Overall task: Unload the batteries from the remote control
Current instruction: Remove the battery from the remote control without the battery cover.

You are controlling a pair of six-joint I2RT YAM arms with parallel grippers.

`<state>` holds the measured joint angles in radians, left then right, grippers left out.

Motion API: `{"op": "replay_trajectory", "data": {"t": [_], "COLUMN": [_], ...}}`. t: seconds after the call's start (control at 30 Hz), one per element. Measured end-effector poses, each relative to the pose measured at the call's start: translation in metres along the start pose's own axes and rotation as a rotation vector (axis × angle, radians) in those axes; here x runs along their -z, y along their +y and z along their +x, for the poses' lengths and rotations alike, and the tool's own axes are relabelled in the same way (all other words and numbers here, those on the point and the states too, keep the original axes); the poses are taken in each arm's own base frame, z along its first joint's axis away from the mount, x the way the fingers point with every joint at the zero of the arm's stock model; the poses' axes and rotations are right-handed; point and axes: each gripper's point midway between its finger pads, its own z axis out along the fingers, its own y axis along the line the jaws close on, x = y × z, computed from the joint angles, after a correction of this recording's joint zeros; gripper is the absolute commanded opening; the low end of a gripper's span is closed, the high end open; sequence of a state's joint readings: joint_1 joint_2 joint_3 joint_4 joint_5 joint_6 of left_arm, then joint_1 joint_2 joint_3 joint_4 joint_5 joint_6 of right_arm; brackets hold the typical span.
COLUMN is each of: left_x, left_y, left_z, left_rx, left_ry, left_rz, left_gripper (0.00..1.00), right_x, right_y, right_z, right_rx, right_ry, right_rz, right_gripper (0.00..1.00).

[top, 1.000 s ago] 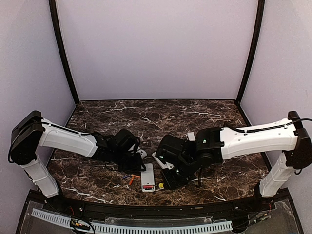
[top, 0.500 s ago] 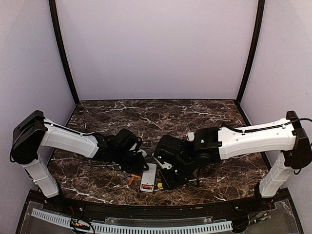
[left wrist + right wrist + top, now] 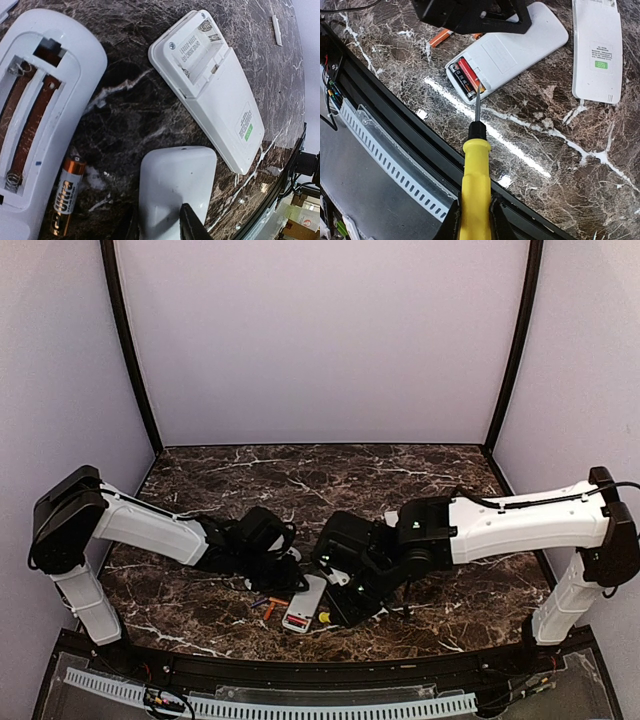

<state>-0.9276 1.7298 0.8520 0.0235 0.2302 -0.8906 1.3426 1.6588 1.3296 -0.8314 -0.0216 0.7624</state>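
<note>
Your right gripper (image 3: 474, 217) is clenched on the yellow handle of the screwdriver (image 3: 475, 175). Its tip points into the open compartment at the near end of the remote (image 3: 512, 47), right at the 2 batteries (image 3: 466, 80). These lie side by side in there, 1 red and 1 black. You cannot tell from these views whether the tip actually touches them. The remote lies back-up on the table (image 3: 560, 150), and your left gripper (image 3: 161, 225) is part open at its far end, 1 finger over its back. Loose batteries (image 3: 440, 36), orange ones among them, lie on the table just left of the remote, near the left gripper. In the left wrist view, a copper-and-black battery (image 3: 66, 202) rests just beside an empty remote (image 3: 35, 100), whose bay shows only bare springs. A labelled remote (image 3: 220, 100) lies well apart to the right of it, back-up, its compartment also open and holding nothing. It lies flat on the table, apart from both grippers.
</note>
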Motion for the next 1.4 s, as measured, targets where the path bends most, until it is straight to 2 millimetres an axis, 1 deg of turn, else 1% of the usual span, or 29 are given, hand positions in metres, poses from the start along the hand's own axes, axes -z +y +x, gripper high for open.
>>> {"op": "replay_trajectory", "data": {"t": [0.2, 0.47, 0.77, 1.07, 1.4], "left_x": [-0.001, -0.001, -0.001, -0.002, -0.002], "left_y": [-0.001, -0.002, -0.003, -0.004, -0.005], "left_z": [-0.001, -0.002, -0.002, -0.002, -0.001], "left_rx": [-0.033, -0.071, -0.095, -0.112, -0.123], "left_ry": [0.002, 0.002, 0.005, 0.009, 0.013], "left_rz": [0.007, 0.01, 0.013, 0.019, 0.022], "left_gripper": [0.25, 0.24, 0.24, 0.24, 0.24], "right_x": [0.002, -0.01, -0.008, -0.012, -0.012], "right_y": [0.003, 0.001, 0.002, 0.003, -0.002], "right_z": [-0.003, 0.0, -0.003, -0.005, -0.011], "right_rx": [0.04, 0.083, 0.116, 0.152, 0.221], "right_ry": [-0.005, 0.027, 0.035, 0.05, 0.067], "right_rz": [-0.005, 0.017, 0.029, 0.04, 0.104], "right_gripper": [0.0, 0.0, 0.0, 0.0, 0.0]}}
